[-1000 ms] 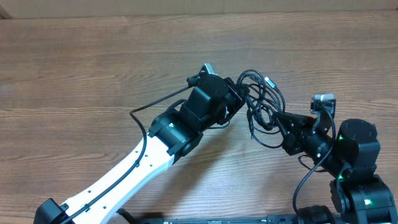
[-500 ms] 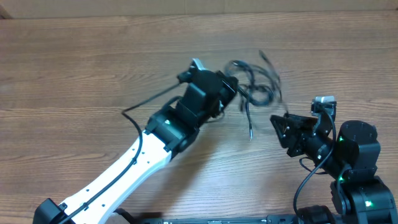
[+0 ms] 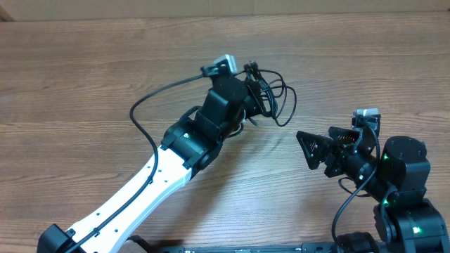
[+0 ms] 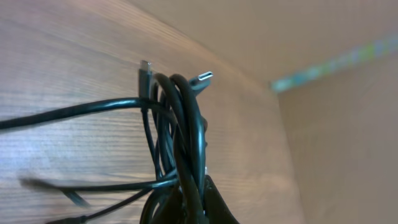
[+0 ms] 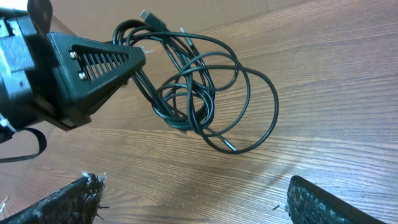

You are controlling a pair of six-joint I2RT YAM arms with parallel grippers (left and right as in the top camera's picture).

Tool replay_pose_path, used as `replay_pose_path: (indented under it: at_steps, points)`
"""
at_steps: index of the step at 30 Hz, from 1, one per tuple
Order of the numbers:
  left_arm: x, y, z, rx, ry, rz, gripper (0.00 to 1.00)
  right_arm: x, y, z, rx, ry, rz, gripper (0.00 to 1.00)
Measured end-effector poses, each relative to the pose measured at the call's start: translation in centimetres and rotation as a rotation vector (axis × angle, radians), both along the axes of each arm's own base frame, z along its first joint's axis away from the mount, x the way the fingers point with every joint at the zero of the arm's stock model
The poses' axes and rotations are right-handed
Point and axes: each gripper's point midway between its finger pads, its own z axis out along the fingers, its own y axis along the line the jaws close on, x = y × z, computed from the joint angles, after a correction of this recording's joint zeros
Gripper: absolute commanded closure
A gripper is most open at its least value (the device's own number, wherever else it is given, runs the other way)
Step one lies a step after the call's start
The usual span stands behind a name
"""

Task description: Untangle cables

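Both fingers [image 5: 93,62] of your left tool [image 3: 252,93] are closed on the cables [image 3: 273,98], pinching the bundle of thin black cords between them. In the left wrist view the strands run up out of the grip in a tight sheaf. Beyond the grip the cords open into several overlapping loops that spread toward your right side, over the wooden bench [image 3: 84,70]. Two small metallic plug ends [image 4: 201,78] stick out at the far end of the bundle. Whether the lowest loop touches the bench, you cannot tell. Your right tool [image 3: 304,149] is spread wide and holds nothing. It points toward the loops, near them but clear of every strand.
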Motion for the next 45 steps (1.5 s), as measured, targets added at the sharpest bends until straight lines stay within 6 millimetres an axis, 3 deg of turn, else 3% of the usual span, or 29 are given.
replay_pose_path:
  at_steps: [9, 13, 22, 30, 45]
  points:
    - [-4.3, -4.2, 0.3, 0.29, -0.344, -0.594, 0.96, 0.0, 0.0, 0.0, 0.0, 0.0, 0.0, 0.07]
    - [-5.8, -5.1, 0.6, 0.327, -0.454, -0.743, 0.96, 0.0, 0.0, 0.0, 0.0, 0.0, 0.0, 0.07]
    - [-6.9, -5.7, 0.8, 0.343, -0.534, -0.838, 0.96, 0.0, 0.0, 0.0, -0.013, -0.008, 0.007, 0.14]
    - [-8.3, -6.3, 1.2, 0.291, -0.554, -0.92, 0.96, -0.2, 0.0, -0.3, -0.037, -0.007, 0.02, 0.3]
    - [-10.7, -7.3, 2.8, 0.172, -0.615, -1.043, 0.96, -0.2, 0.0, -0.4, -0.042, -0.009, 0.023, 0.39]
